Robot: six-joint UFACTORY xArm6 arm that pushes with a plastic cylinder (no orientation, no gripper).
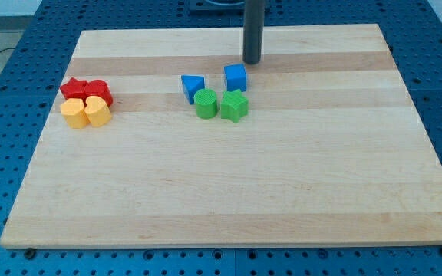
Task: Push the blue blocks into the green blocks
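A blue cube (235,77) and a blue triangular block (192,87) sit near the middle top of the wooden board (229,192). Just below them are a green cylinder (206,103) and a green star-shaped block (234,106), side by side. The blue triangle touches the green cylinder's upper left. The blue cube sits just above the green star, close or touching. My tip (252,61) is just above and to the right of the blue cube, a small gap from it.
At the view's left is a tight cluster: a red star-shaped block (74,87), a red block (98,92), a yellow block (74,113) and a yellow heart-shaped block (97,112). Blue perforated table (6,115) surrounds the board.
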